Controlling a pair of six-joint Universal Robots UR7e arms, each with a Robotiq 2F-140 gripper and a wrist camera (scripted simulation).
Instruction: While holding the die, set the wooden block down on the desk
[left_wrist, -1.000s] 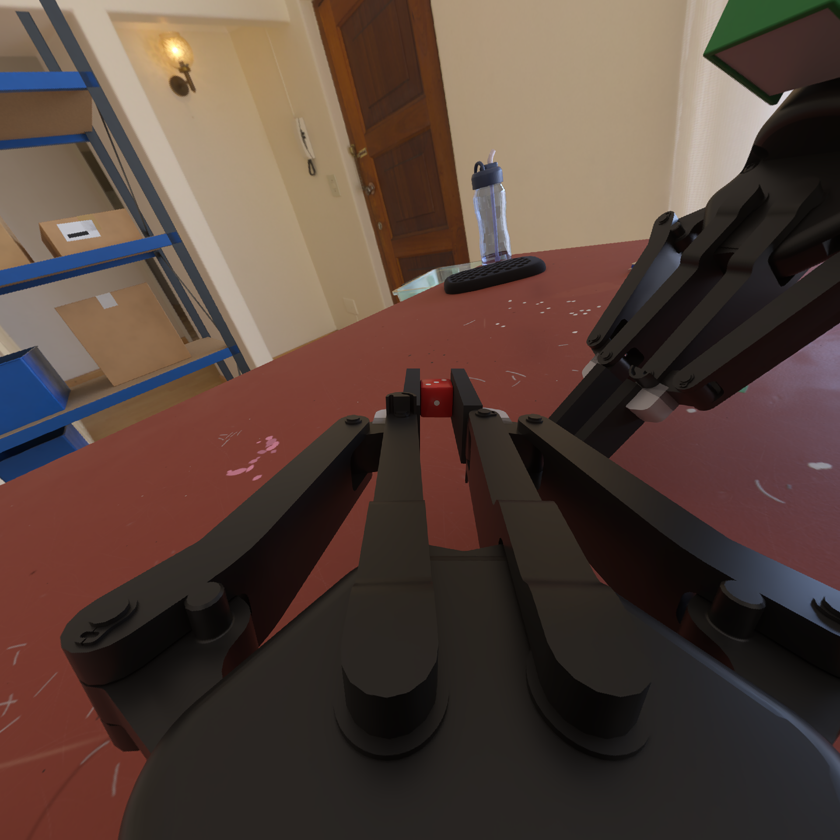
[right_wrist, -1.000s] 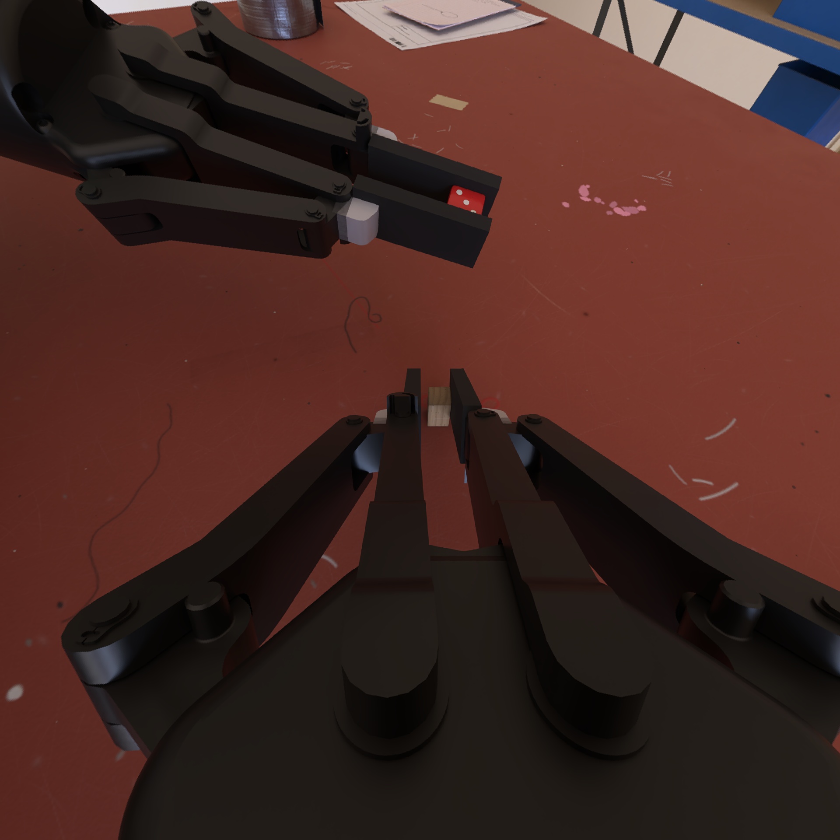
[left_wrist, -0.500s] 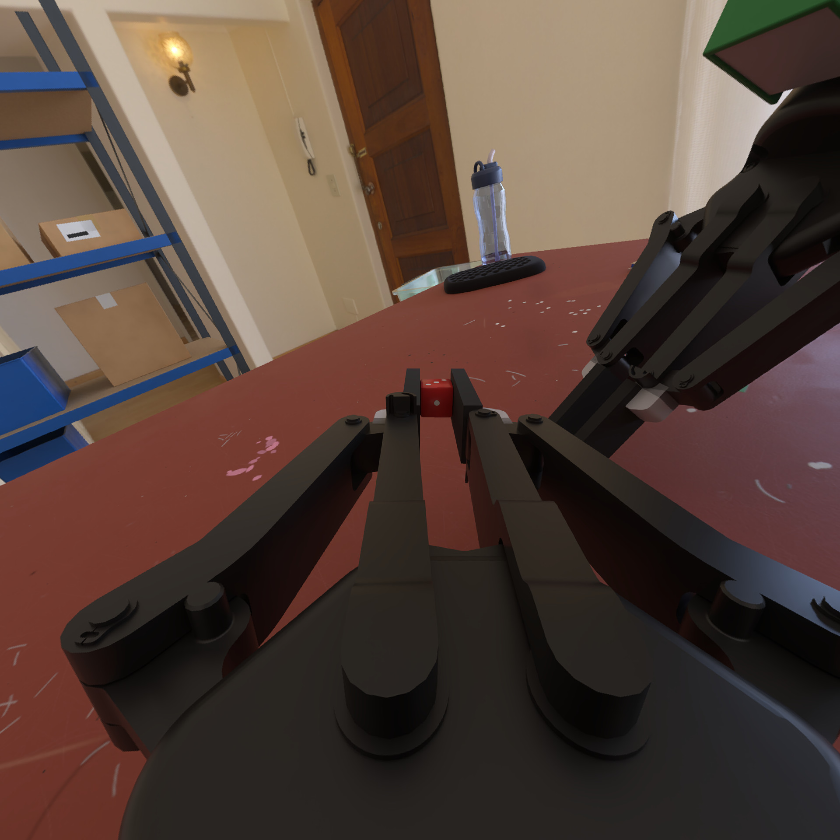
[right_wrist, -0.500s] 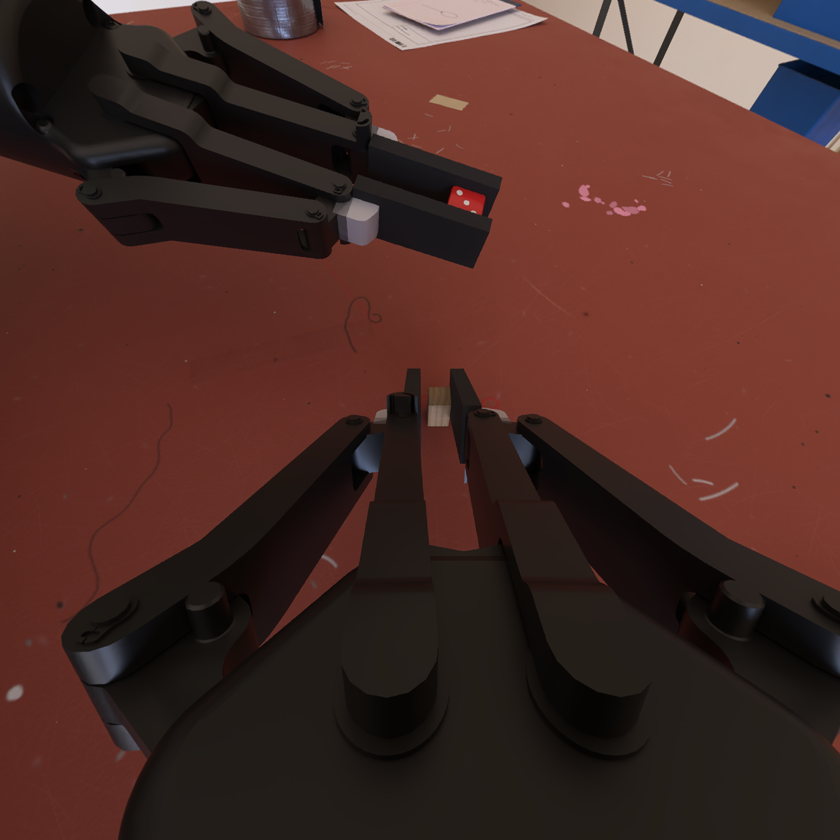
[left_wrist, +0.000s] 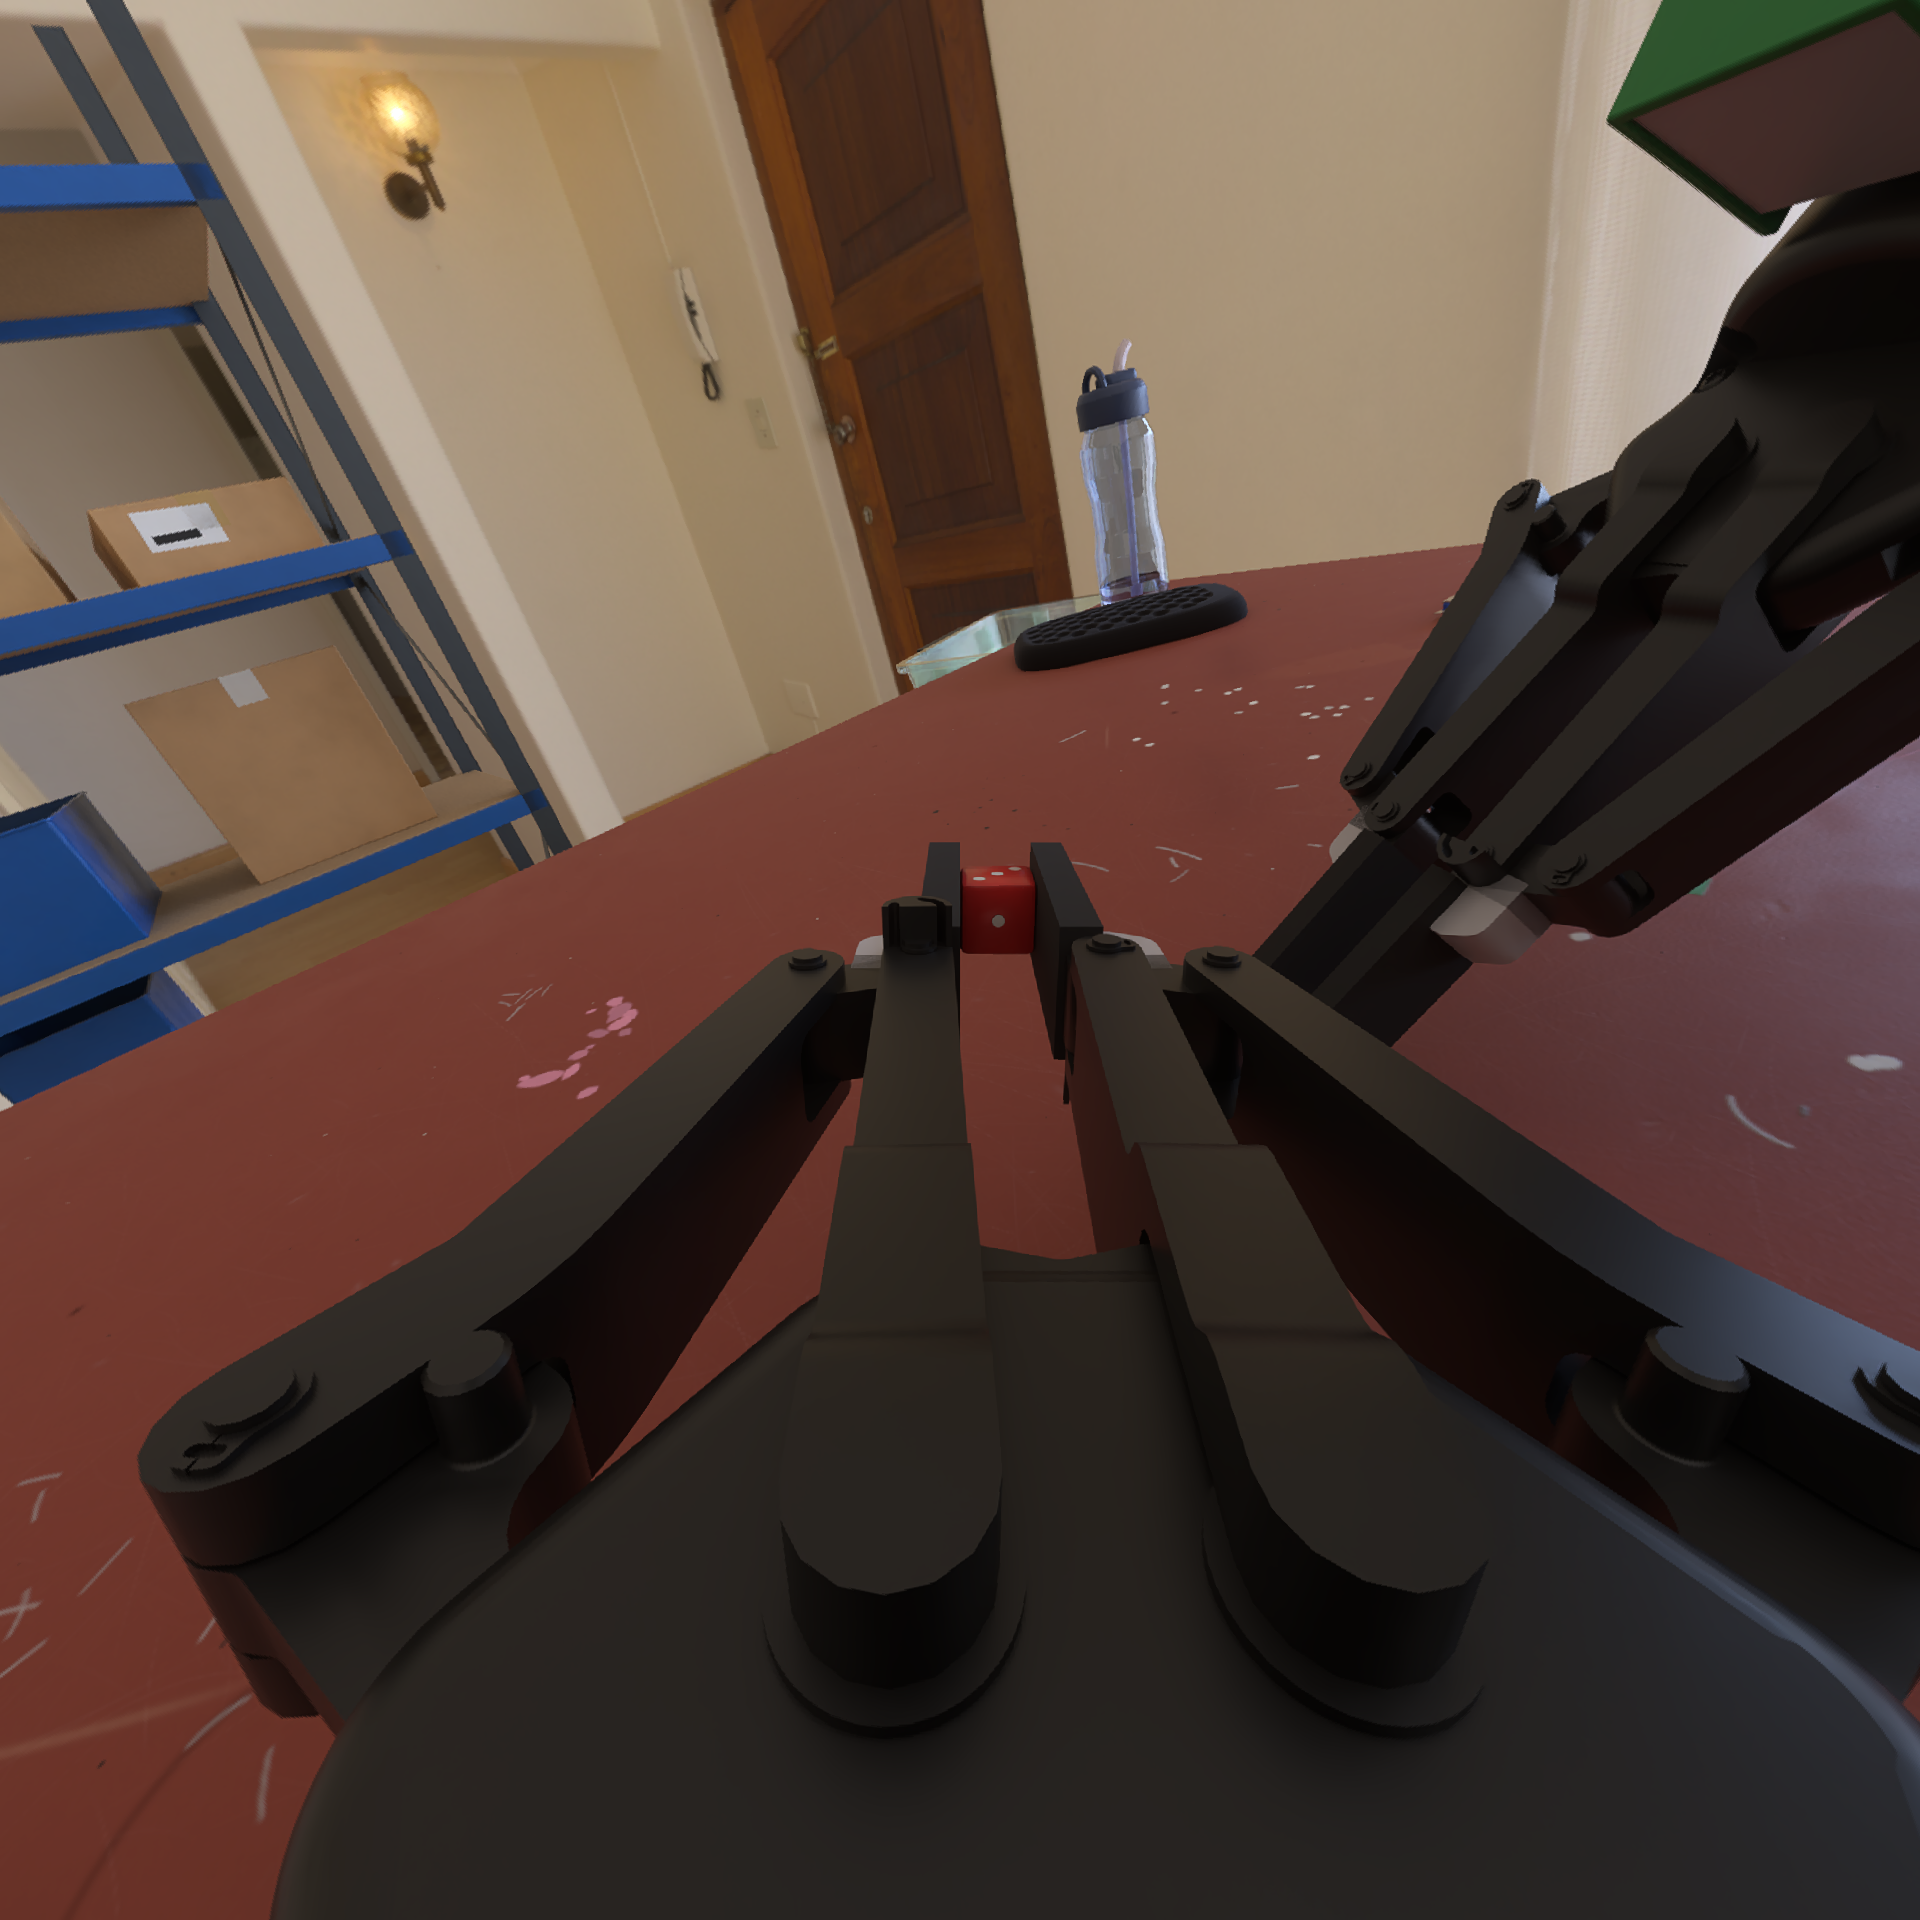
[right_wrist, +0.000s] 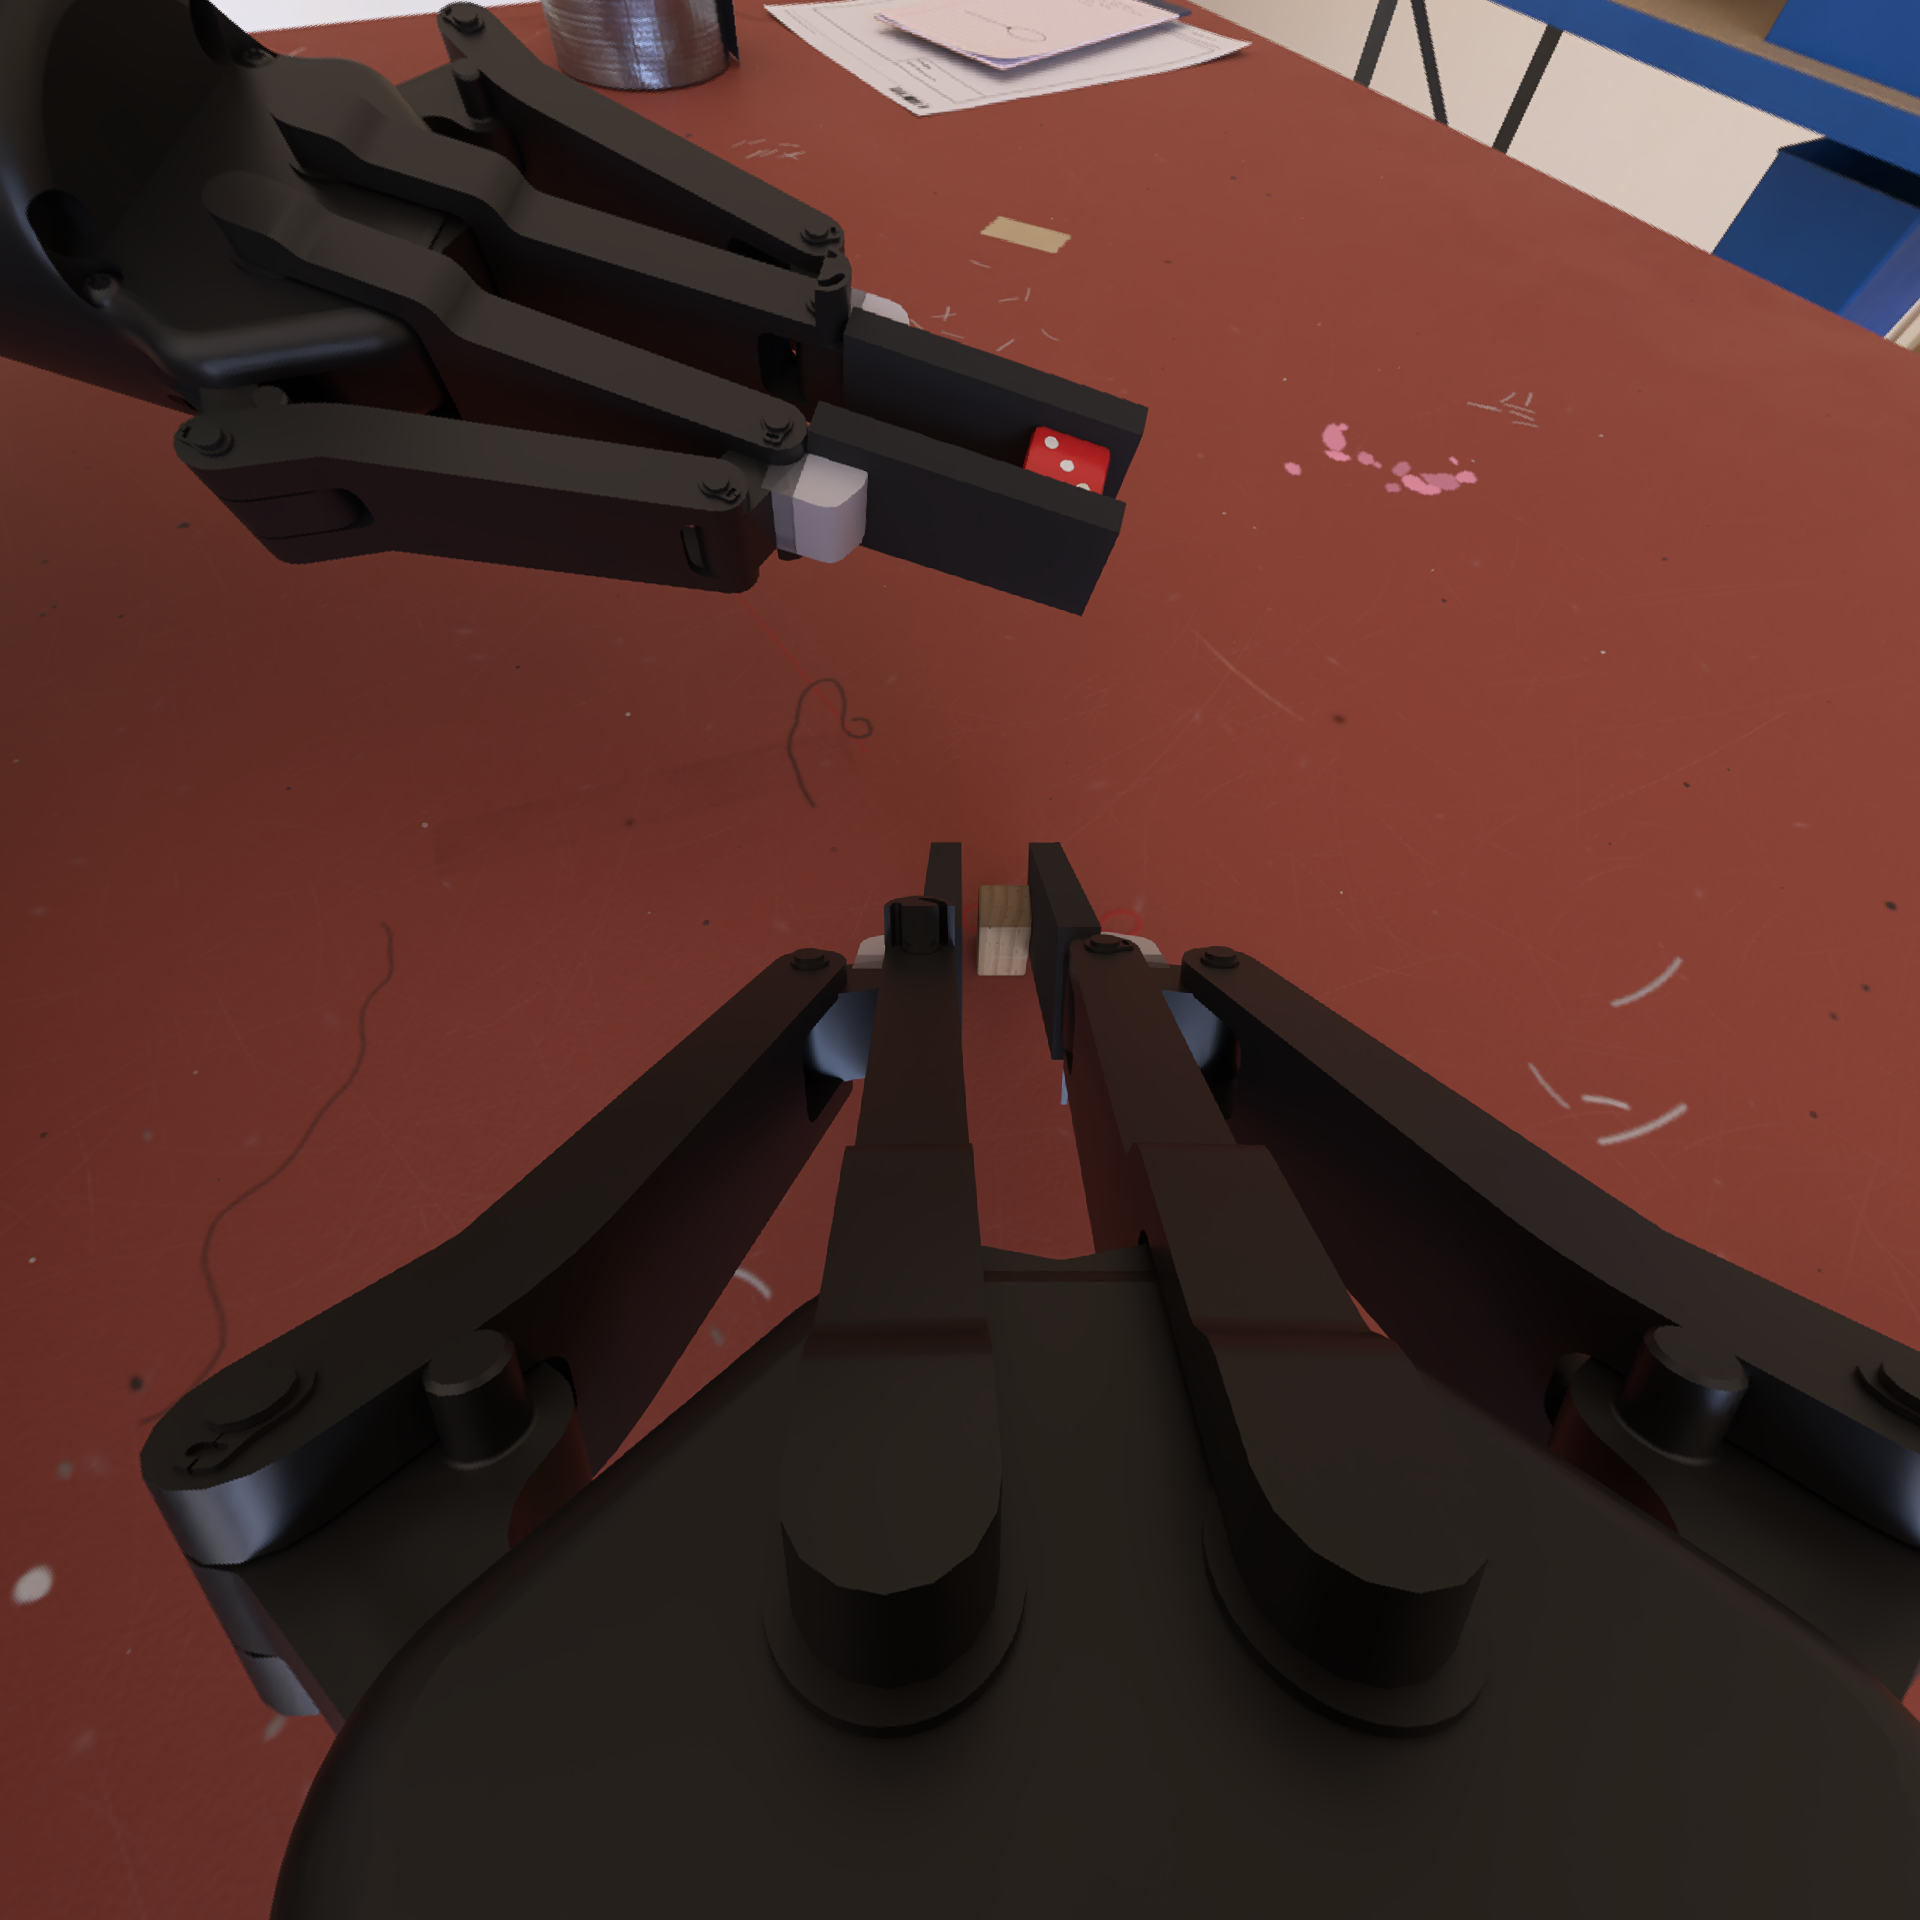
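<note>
My left gripper (left_wrist: 997, 883) is shut on a small red die (left_wrist: 997, 909) with white pips and holds it above the red-brown desk (left_wrist: 727, 1039). In the right wrist view the left gripper (right_wrist: 1112, 509) and the die (right_wrist: 1065, 457) show at the upper left. My right gripper (right_wrist: 995, 862) points down at the desk (right_wrist: 1455, 779) with a small pale wooden block (right_wrist: 1003, 930) between its pads. The block touches the right pad. A sliver of desk shows between it and the left pad, so the jaws stand narrowly apart. In the left wrist view the right gripper's fingers (left_wrist: 1351, 935) slope down, tips hidden.
A water bottle (left_wrist: 1120, 488) and a black perforated pad (left_wrist: 1127, 623) sit at the desk's far edge. Blue shelving (left_wrist: 208, 592) with cardboard boxes stands to the left. A metal can (right_wrist: 634, 42) and papers (right_wrist: 1008, 42) lie beyond the left gripper.
</note>
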